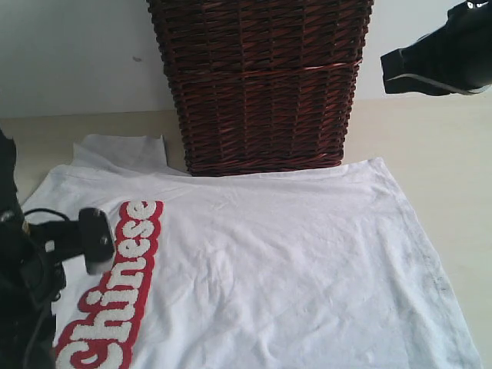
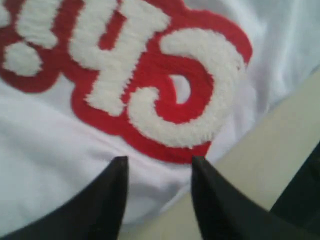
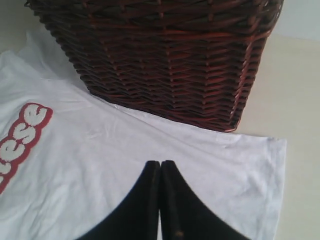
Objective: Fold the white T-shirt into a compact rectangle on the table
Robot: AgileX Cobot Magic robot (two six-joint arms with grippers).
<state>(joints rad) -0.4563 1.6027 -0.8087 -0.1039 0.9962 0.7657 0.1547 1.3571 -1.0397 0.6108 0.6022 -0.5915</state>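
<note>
- the white t-shirt (image 1: 292, 254) lay spread flat on the counter (image 1: 430, 138), covering most of the near and middle area, with light creases across the cloth.
- fuzzy white lettering (image 1: 115, 292) outlined in red, reading "chinese", ran along the left part of the shirt from near to far.
- one sleeve (image 1: 127, 152) projected toward the far left, just beside the wicker basket (image 1: 261, 84).
- the dark brown wicker basket stood at the far centre of the counter. its near base met the far edge of the shirt; whether it rested on the cloth could not be told.
- the left end effector (image 2: 159, 162) was positioned at the near left, low over the shirt edge next to the letter "c".
- its two dark fingers (image 2: 112, 200) were spread apart. the white cloth and the rim of the red outline seen in the gap lay flat. contact between fingertips and cloth could not be confirmed.
- bare counter showed just beyond that shirt edge in the left wrist view.
- the right end effector (image 3: 160, 164) was raised at the far right, clear of the shirt and aimed toward the basket's near base. its fingers were pressed together with nothing between them.
- in the exterior view only part of the right arm (image 1: 442, 54) appeared, at the far right above the counter.
- the right edge of the shirt ran from near the basket's right corner toward the near right, with bare counter beyond it.
</note>
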